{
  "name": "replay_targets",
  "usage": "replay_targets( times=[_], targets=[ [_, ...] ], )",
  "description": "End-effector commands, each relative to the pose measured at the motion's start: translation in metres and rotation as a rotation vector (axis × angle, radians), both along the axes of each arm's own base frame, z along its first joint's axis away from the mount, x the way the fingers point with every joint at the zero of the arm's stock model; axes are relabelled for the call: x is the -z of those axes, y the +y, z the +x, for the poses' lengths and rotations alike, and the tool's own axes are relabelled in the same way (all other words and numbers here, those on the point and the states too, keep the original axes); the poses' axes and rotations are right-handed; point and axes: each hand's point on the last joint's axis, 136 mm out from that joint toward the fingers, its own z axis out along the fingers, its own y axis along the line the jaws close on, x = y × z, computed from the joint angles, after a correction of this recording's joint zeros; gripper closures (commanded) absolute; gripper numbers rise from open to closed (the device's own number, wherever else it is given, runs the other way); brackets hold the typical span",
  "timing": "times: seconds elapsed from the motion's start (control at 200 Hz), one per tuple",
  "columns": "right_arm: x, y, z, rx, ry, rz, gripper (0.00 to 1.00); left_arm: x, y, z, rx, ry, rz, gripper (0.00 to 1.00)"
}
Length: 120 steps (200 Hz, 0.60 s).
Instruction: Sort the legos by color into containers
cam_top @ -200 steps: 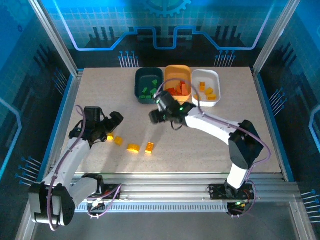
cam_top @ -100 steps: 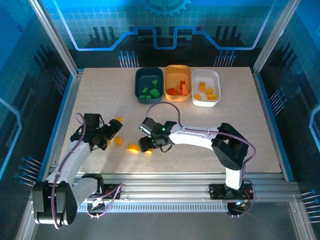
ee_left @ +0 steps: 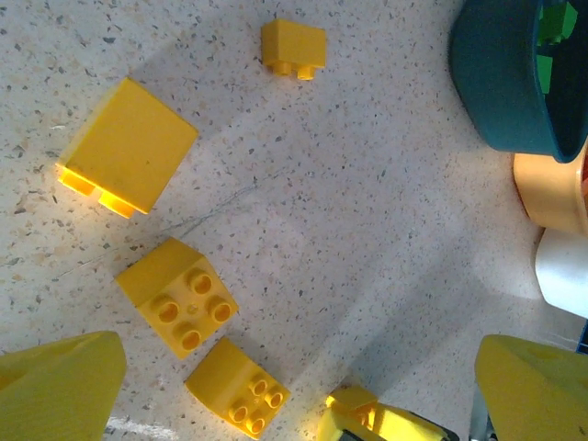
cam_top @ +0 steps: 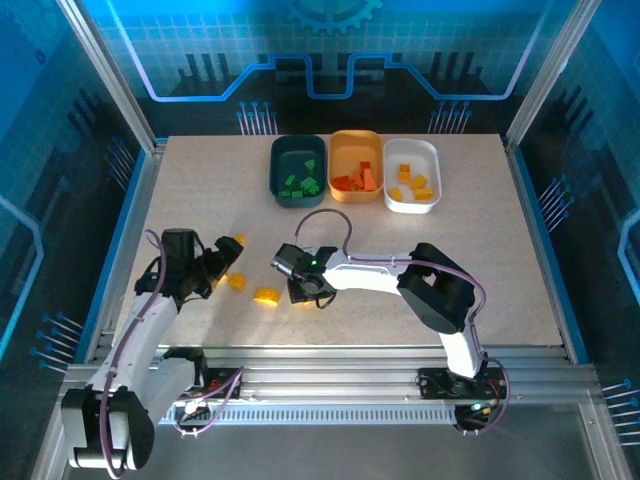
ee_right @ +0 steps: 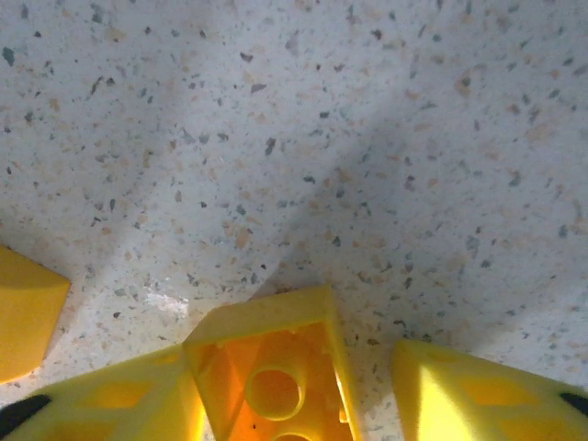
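The top camera shows three bins in a row at the far side of the worktop (cam_top: pixel 480 260). The dark teal bin (cam_top: pixel 275 170) on the left holds green bricks (cam_top: pixel 300 183). The orange bin (cam_top: pixel 346 150) in the middle holds red-orange bricks (cam_top: pixel 358 180), and the white bin (cam_top: pixel 436 165) on the right holds yellow-orange bricks (cam_top: pixel 415 183). Well apart from the bins, nearer the arms, a few loose yellow bricks (cam_top: pixel 266 296) lie on the worktop. The left gripper (cam_top: pixel 222 265) is over the left part of the worktop, just beside them. The right gripper (cam_top: pixel 308 290) is low at the right end of the same group.

The left wrist camera looks down on four yellow bricks. A large upturned brick (ee_left: pixel 128 147) lies at the upper left and a small brick (ee_left: pixel 293 46) at the top. A studded square brick (ee_left: pixel 176 296) and a sloped brick (ee_left: pixel 238 386) lie lower down. The left gripper (ee_left: pixel 299 386) has its jaws spread wide and released, grasping nothing. The edges of the three bins show at the right.

The right wrist camera shows the right gripper (ee_right: pixel 294 390) straddling a hollow-side-up brick (ee_right: pixel 276 367) that rests on the worktop. One finger (ee_right: pixel 119 395) touches it and the other stands apart from it, so the jaws are not clenched. Another yellow piece (ee_right: pixel 23 312) lies at the left edge.
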Motion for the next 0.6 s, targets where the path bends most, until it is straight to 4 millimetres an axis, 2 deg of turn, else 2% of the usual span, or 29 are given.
replay_targets(
  times=[0.0, 0.155, 0.29, 0.38, 0.595],
  targets=[
    [-0.006, -0.001, 0.002, 0.000, -0.036, -0.028, 0.56, 0.002, -0.001, -0.004, 0.022, 0.006, 0.002, 0.01],
    [-0.020, -0.007, 0.005, -0.020, -0.090, -0.019, 0.63, 0.001, -0.001, -0.002, 0.018, 0.000, -0.005, 0.01],
    [-0.042, -0.020, 0.023, -0.022, -0.153, -0.012, 0.64, -0.002, -0.012, 0.004, 0.043, -0.025, -0.065, 0.01],
    [-0.063, -0.044, 0.053, 0.007, -0.213, -0.026, 0.64, -0.007, -0.030, 0.012, 0.093, -0.075, -0.152, 0.01],
    [-0.113, -0.135, 0.153, 0.177, -0.310, -0.010, 0.63, -0.027, -0.100, 0.028, 0.344, -0.141, -0.142, 0.01]
  ],
)
